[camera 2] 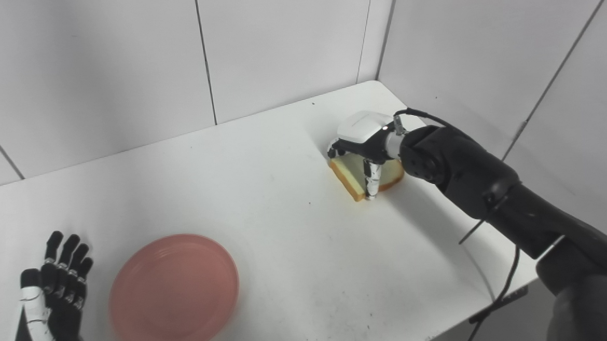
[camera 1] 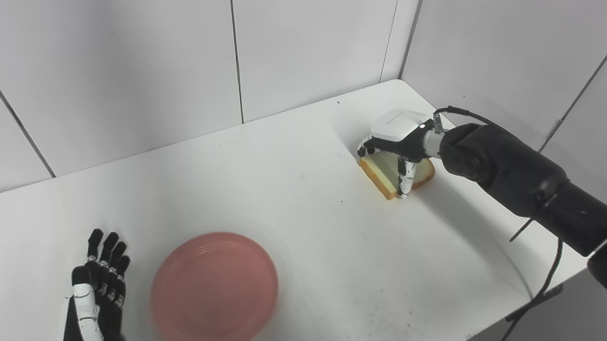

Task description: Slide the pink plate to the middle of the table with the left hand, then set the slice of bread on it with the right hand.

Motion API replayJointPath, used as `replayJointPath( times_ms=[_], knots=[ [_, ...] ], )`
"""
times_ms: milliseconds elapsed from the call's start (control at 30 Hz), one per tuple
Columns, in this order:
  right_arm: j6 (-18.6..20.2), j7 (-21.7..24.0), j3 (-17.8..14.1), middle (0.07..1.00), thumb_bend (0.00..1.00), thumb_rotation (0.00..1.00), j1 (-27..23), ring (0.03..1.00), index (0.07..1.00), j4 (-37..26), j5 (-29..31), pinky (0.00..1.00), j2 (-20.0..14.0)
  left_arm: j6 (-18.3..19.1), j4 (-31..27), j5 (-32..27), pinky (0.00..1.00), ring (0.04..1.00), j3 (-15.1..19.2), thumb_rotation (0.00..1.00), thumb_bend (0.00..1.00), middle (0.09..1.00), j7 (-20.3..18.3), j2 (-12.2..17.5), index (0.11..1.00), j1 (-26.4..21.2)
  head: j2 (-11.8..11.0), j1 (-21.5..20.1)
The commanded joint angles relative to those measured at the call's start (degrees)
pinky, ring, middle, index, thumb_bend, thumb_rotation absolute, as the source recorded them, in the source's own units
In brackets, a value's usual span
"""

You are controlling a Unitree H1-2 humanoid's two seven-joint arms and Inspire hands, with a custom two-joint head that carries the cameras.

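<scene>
right hand (camera 1: pixel 398 139) fingers curled onto bread slice (camera 1: pixel 381 174), left hand (camera 1: pixel 95 301) spread empty beside pink plate (camera 1: pixel 214 292)

The pink plate (camera 1: pixel 214 292) looks like smooth, matt plastic. Beside it, the table (camera 1: pixel 296 233) is smooth white — faintly scuffed. Far right of the plate, the slice of bread (camera 1: pixel 387 174) looks soft — crust browner.
</scene>
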Motion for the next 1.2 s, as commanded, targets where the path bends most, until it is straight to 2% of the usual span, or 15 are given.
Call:
replayJointPath(
  times_ms=[0, 67, 167, 200, 233, 300, 467, 600, 700, 767, 833, 933, 1033, 1167],
  knots=[
    [-2.3, -2.7, -1.3, 0.628, 0.55, 0.13, -1.6, 0.556, 0.542, 0.1, -0.5, 0.48, -1.6, 1.8, 0.3, -0.1, 1.00, 0.975, -0.1, 0.98, 0.72, 0.972, 0.6, -0.3, 0.965, 1.5, -0.1, 0.2],
    [-2.7, -2.9, -1.4, 0.621, 0.53, 0.14, -1.7, 0.549, 0.515, 0.4, -0.4, 0.48, -1.8, 1.9, 0.2, -0.1, 1.00, 0.975, -0.1, 0.98, 0.72, 0.972, 0.6, -0.4, 0.966, 1.5, 0.0, 0.2],
    [-3.0, -3.4, -1.6, 0.561, 0.51, 0.14, -2.0, 0.476, 0.497, 1.0, -0.4, 0.41, -2.2, 2.0, 0.1, -0.3, 0.99, 0.970, 0.0, 0.98, 0.71, 0.967, 0.8, -0.7, 0.958, 1.6, -0.2, 0.1],
    [-3.0, -3.6, -1.6, 0.530, 0.51, 0.11, -2.0, 0.457, 0.503, 0.8, -0.6, 0.39, -2.3, 2.0, 0.1, -0.2, 0.99, 0.970, -0.1, 0.99, 0.70, 0.968, 0.9, -0.7, 0.958, 1.6, -0.2, 0.2],
    [-3.1, -3.9, -1.8, 0.472, 0.52, 0.04, -2.0, 0.435, 0.521, 0.7, -0.7, 0.36, -2.4, 2.3, 0.0, -0.1, 1.00, 0.971, -0.1, 0.99, 0.71, 0.969, 1.0, -0.8, 0.958, 1.6, -0.3, 0.5],
    [-3.6, -4.8, -2.0, 0.459, 0.52, 0.02, -2.0, 0.436, 0.522, 0.7, -0.7, 0.36, -2.8, 2.8, -0.2, 0.0, 1.00, 0.971, -0.2, 0.99, 0.72, 0.968, 1.1, -1.0, 0.957, 1.7, -0.4, 0.9],
    [-9.2, -10.6, -3.4, 0.435, 0.52, 0.00, -2.4, 0.412, 0.532, 2.8, 0.2, 0.33, -3.2, 2.1, 0.2, 0.2, 0.99, 0.977, -0.7, 0.97, 0.71, 0.975, 1.1, -1.3, 0.963, 1.7, -0.8, 1.6],
    [-8.0, -9.9, -6.5, 0.454, 0.52, 0.00, -2.4, 0.466, 0.526, -4.2, 1.8, 0.39, -2.3, 1.6, 0.7, 1.1, 1.00, 0.984, -1.3, 0.98, 0.71, 0.982, 1.2, -1.3, 0.972, 1.7, -1.4, 3.3],
    [-6.8, -8.0, -8.0, 0.446, 0.52, 0.00, -3.0, 0.455, 0.531, -8.6, 3.1, 0.38, -1.3, 1.3, 0.9, 1.5, 1.00, 0.984, -1.6, 0.98, 0.71, 0.979, 1.8, -1.6, 0.968, 1.8, -1.3, 4.0],
    [-6.5, -7.1, -8.7, 0.441, 0.52, 0.00, -3.2, 0.444, 0.534, -10.8, 3.6, 0.37, -0.8, 1.0, 1.1, 1.4, 0.99, 0.975, -1.6, 0.97, 0.70, 0.973, 2.0, -1.9, 0.960, 1.9, -1.7, 4.7],
    [-8.3, -7.3, -9.0, 0.456, 0.52, 0.00, -3.8, 0.472, 0.526, -12.6, 4.3, 0.41, -0.3, 0.5, 1.6, 1.8, 0.99, 0.971, -1.8, 0.98, 0.70, 0.970, 2.1, -2.2, 0.962, 1.9, -1.9, 5.5],
    [-8.4, -6.1, -9.0, 0.466, 0.52, 0.00, -5.0, 0.475, 0.521, -16.0, 5.6, 0.41, 1.4, -0.4, 2.2, 2.5, 1.00, 0.975, -2.3, 0.99, 0.68, 0.977, 2.4, -2.7, 0.967, 1.7, -2.0, 7.7],
    [-6.7, -5.5, -9.5, 0.468, 0.52, 0.00, -5.2, 0.457, 0.515, -20.0, 8.1, 0.38, 5.0, -1.5, 2.8, 5.0, 1.00, 0.970, -3.5, 1.00, 0.69, 0.979, 3.8, -3.2, 0.972, 1.9, -2.5, 11.3],
    [-6.5, -4.9, -9.4, 0.447, 0.52, 0.00, -4.9, 0.443, 0.526, -23.5, 9.8, 0.37, 9.3, -2.7, 3.2, 6.6, 1.00, 0.980, -4.1, 1.00, 0.70, 0.979, 5.1, -4.5, 0.970, 2.5, -2.3, 14.7]
  ],
)
